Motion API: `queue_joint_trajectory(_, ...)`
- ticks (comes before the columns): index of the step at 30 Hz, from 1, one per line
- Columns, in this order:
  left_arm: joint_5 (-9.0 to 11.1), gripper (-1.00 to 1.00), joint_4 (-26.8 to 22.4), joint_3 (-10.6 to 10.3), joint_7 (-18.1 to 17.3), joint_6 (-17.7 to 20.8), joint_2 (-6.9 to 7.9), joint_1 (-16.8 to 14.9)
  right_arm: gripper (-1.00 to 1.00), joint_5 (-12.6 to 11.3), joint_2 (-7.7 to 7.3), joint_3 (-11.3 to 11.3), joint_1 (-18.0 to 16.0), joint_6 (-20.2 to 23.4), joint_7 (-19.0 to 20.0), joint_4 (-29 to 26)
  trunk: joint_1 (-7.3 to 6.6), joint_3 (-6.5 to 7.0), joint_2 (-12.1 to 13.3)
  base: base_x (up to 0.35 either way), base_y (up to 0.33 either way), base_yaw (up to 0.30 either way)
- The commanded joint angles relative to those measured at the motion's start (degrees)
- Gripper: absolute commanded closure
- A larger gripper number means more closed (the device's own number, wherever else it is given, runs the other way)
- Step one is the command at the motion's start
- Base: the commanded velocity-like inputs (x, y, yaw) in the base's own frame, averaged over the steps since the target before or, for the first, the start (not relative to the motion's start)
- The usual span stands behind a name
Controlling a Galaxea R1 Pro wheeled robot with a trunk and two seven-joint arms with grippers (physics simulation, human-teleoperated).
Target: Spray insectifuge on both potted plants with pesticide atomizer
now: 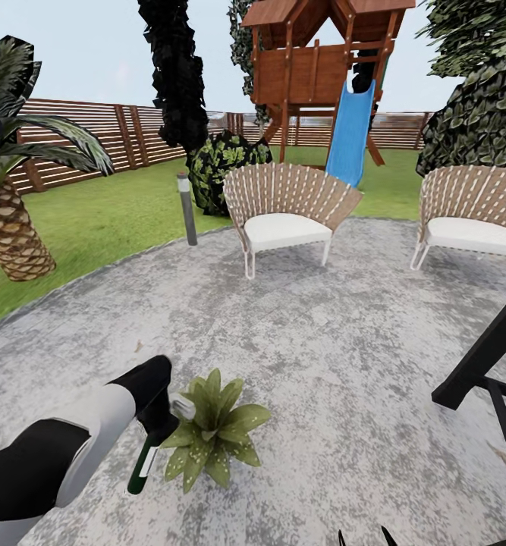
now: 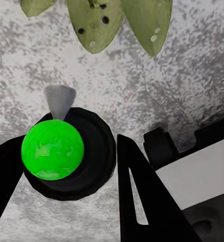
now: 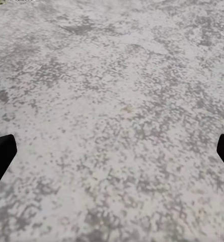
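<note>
My left gripper (image 1: 155,425) is shut on the pesticide atomizer (image 1: 142,464), a slim dark green bottle with a white label that hangs tilted just above the patio. Its whitish trigger head (image 1: 183,408) points at one potted plant (image 1: 216,434), a low rosette of olive-green leaves right beside it. In the left wrist view the bottle (image 2: 52,149) appears end-on between my black fingers (image 2: 142,196), with the grey nozzle (image 2: 60,100) aimed at the leaves (image 2: 96,20). My right gripper (image 3: 112,156) is open over bare paving. The second potted plant is out of view.
Two wicker chairs (image 1: 287,208) (image 1: 473,212) stand on the round grey patio (image 1: 321,341). A grey bollard lamp (image 1: 186,208) marks the patio edge, with a palm (image 1: 10,227), a dark bush (image 1: 226,163), a playset with a blue slide (image 1: 350,133) and a fence behind. A black frame (image 1: 488,364) stands at right.
</note>
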Motion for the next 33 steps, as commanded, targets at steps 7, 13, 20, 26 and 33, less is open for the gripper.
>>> queue_joint_trajectory(7,-0.9,1.0,-0.5,0.0,-1.8,0.4,-1.09,-0.6,-1.0,0.6,0.05,-0.1,0.0,-0.1,-0.6,0.0,0.0,-0.05,0.0,0.114,0.153,0.0)
queue_joint_trajectory(13,-0.7,1.0,-0.5,0.0,-2.0,0.4,-1.15,-0.6,-1.0,0.6,0.05,-0.1,0.0,0.0,-0.6,0.0,0.0,-0.05,0.0,0.009,0.01,0.0)
queue_joint_trajectory(20,-0.5,1.0,-0.7,0.1,-2.1,0.6,-5.32,-2.1,-1.0,0.6,0.05,-0.1,0.0,-0.1,-0.6,0.0,0.0,-0.05,0.0,0.0,0.0,0.0)
queue_joint_trajectory(26,-1.1,1.0,-0.6,-0.1,-6.8,0.0,-5.04,-1.7,-1.0,0.6,0.02,-0.1,0.0,-0.1,-0.6,0.0,0.0,-0.05,0.0,0.0,0.0,-0.01)
queue_joint_trajectory(33,-1.3,1.0,-0.6,-0.1,-7.4,-0.2,-3.22,-1.4,-1.0,0.6,0.05,-0.1,0.0,-0.1,-0.6,0.0,0.0,-0.05,0.0,0.0,0.0,-0.181)
